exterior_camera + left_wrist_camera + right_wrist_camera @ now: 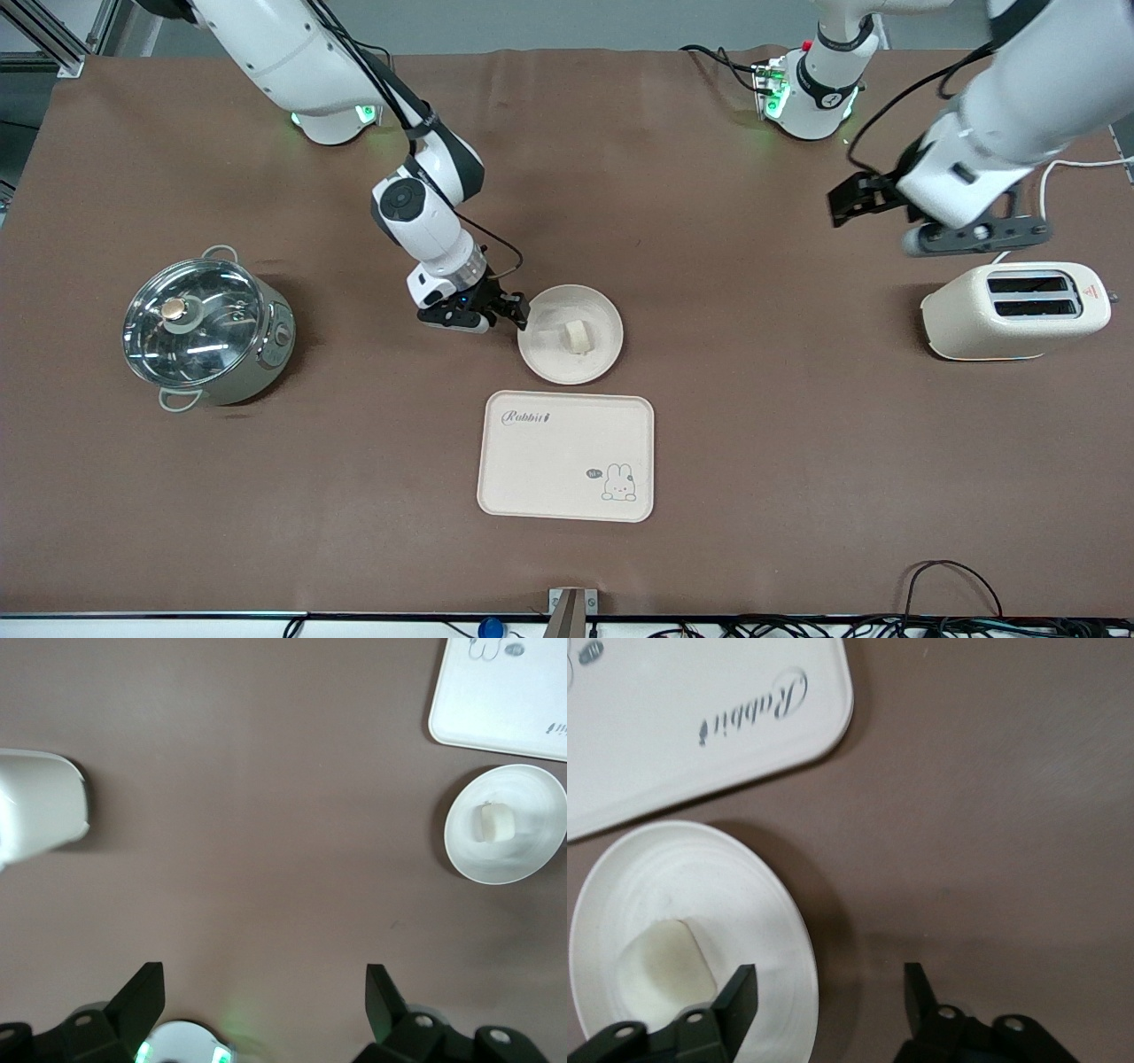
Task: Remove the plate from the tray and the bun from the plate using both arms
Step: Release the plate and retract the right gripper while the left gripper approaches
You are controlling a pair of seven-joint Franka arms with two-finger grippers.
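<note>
The round plate (549,353) rests on the brown table, just off the tray (558,461) and farther from the front camera than it. The small pale bun (577,336) lies on the plate. My right gripper (521,312) is low at the plate's rim on the side toward the right arm's end, and it is open. In the right wrist view, the right gripper (830,988) straddles the rim of the plate (744,895), one finger over the dish near the bun (660,961). My left gripper (840,206) hangs open and empty in the air beside the toaster.
A steel pot with a glass lid (205,328) stands toward the right arm's end. A cream toaster (1014,310) stands toward the left arm's end, under the left arm. Cables run along the table's front edge.
</note>
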